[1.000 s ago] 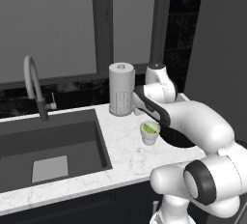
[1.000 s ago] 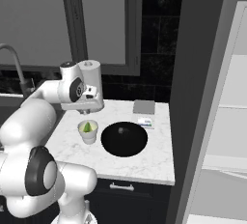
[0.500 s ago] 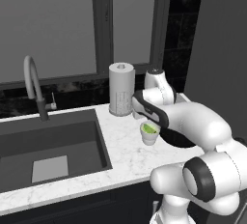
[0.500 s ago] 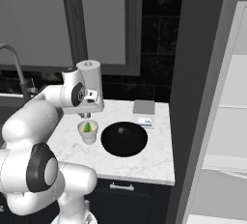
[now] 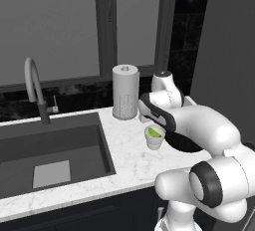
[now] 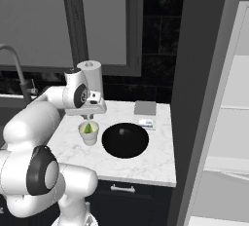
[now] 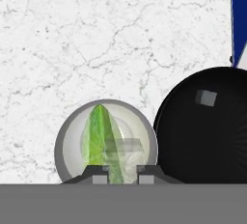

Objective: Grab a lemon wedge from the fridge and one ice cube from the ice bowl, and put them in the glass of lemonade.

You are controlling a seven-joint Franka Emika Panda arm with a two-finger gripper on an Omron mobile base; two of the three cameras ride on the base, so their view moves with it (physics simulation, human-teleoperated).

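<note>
The glass of lemonade (image 7: 72,136), a small off-white cup, stands on the marble counter with the green lemon wedge (image 7: 96,136) inside it. It also shows in the base views as the cup (image 6: 89,133) (image 5: 155,138). My gripper (image 7: 119,171) hangs straight above the cup, shut on a pale translucent ice cube (image 7: 124,147). From the right, the gripper (image 6: 87,117) sits just over the rim. The black ice bowl (image 7: 202,141) (image 6: 116,144) lies right beside the cup with one grey cube (image 7: 206,97) in it. The fridge (image 6: 228,122) stands open on the right.
A tall grey perforated cylinder (image 5: 125,91) (image 6: 91,74) stands behind the cup. The sink (image 5: 50,145) and its faucet (image 5: 35,85) are to the left. A flat grey pad (image 6: 145,107) and a small blue-white packet (image 6: 146,122) lie behind the bowl.
The hand has sunk a little toward the cup. The cup, wedge and bowl have not moved.
</note>
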